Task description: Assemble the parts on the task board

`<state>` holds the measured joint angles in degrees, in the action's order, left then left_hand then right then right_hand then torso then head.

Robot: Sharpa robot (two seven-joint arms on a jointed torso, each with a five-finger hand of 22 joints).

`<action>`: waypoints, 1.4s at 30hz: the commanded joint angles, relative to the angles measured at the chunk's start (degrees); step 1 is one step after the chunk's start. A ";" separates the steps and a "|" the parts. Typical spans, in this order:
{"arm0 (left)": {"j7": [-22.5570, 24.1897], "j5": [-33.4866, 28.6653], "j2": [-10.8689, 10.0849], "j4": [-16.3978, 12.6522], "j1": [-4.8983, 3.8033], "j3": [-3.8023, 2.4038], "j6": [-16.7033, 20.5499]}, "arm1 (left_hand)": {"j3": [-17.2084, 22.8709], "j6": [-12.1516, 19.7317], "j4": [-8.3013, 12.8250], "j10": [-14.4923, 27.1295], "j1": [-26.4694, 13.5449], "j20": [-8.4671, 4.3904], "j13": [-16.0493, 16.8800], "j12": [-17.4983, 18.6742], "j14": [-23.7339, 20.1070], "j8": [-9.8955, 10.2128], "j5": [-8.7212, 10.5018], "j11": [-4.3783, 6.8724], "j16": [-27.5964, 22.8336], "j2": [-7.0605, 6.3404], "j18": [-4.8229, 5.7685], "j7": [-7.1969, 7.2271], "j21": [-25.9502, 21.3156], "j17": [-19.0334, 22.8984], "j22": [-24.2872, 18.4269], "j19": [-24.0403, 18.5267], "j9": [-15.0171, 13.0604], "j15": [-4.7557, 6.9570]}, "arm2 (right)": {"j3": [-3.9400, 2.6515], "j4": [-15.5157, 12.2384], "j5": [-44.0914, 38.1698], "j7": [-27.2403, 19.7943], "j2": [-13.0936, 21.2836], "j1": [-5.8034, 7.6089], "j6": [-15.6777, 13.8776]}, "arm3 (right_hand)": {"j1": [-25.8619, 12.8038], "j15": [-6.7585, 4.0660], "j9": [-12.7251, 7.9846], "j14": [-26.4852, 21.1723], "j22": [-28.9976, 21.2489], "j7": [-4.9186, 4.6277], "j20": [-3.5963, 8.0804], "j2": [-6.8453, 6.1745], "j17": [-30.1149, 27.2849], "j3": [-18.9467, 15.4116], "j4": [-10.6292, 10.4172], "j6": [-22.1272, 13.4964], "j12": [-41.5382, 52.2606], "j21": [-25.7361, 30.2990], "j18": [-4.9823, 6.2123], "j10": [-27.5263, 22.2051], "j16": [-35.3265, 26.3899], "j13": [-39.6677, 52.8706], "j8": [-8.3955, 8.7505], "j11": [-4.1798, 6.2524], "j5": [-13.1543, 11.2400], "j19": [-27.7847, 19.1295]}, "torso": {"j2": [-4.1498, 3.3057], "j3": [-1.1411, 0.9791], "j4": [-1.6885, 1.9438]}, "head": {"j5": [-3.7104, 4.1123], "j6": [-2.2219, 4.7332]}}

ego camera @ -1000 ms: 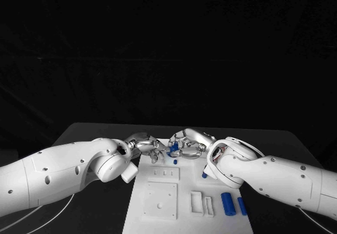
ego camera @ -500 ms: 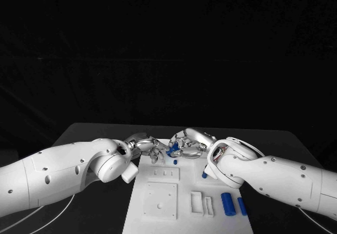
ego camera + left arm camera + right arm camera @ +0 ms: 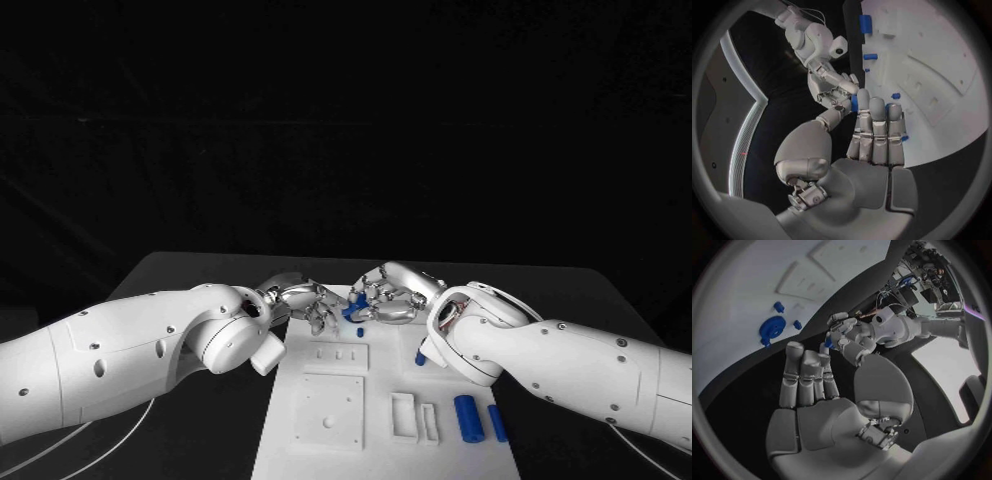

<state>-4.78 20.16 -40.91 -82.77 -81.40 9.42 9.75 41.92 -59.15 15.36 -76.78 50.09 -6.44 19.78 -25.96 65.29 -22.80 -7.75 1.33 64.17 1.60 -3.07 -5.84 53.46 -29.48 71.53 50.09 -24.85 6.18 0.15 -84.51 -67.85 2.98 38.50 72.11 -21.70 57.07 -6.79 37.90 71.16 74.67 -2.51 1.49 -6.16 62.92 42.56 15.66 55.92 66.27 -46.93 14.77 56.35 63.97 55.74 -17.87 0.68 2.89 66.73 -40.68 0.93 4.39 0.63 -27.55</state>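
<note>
The white task board [image 3: 335, 405] lies in the middle of the black table. Over its far end my right hand [image 3: 389, 295] pinches a small blue part [image 3: 353, 303] between thumb and fingertip. My left hand [image 3: 300, 298] reaches in from the other side, its fingertips at the same part [image 3: 828, 343]; I cannot tell whether they grip it. In the left wrist view the left hand's fingers [image 3: 876, 127] lie straight over the board's edge, meeting the right hand [image 3: 834, 92]. A blue toothed disc [image 3: 772, 329] sits on the board below the hands.
Two long blue parts [image 3: 466, 417] [image 3: 496, 422] lie at the board's near right. A small blue peg [image 3: 359, 332] stands near the hands, and another blue piece [image 3: 421, 358] sits under my right forearm. White raised blocks [image 3: 404, 415] and recessed plates [image 3: 335, 356] cover the board's near half.
My left hand has edged right, bringing its fingers up to the blue part. The right hand has stayed in place with the part.
</note>
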 commanded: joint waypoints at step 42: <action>-18.32 30.72 3.99 0.19 -0.59 2.13 -3.40 | -0.21 -8.35 0.09 -6.73 -2.16 -7.88 2.70 -5.02 6.09 -1.52 -10.70 2.95 5.88 -1.94 0.64 4.41 4.74 -0.89 -0.49 3.78 -10.44 3.72 | -0.62 20.28 22.10 -16.06 -0.55 5.75 5.10 | -2.02 14.95 -8.42 -18.59 -9.49 -7.70 -13.25 3.49 -29.77 -13.75 0.71 -5.06 -52.31 27.95 -3.97 0.91 -44.84 -47.76 4.44 -9.93 15.87 -33.78 | 1.16 -1.12 0.31 | -0.71 -4.20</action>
<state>-22.98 47.29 -37.23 -82.51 -82.01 11.49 5.94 41.66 -60.25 15.90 -82.74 48.70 -7.41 22.31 -30.56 69.61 -23.51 -17.33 4.01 69.62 -0.57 -3.08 -5.24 57.91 -30.24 71.12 53.53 -27.12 8.45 -0.43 -64.43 -45.65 -11.87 38.04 77.82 -17.04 54.98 7.89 29.55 52.41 65.24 -10.04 -11.77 -3.09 33.21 29.08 16.38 51.04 14.18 -19.17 11.06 56.94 19.38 8.03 -13.31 -9.21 18.54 33.33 -39.52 -0.16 4.66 -0.02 -31.55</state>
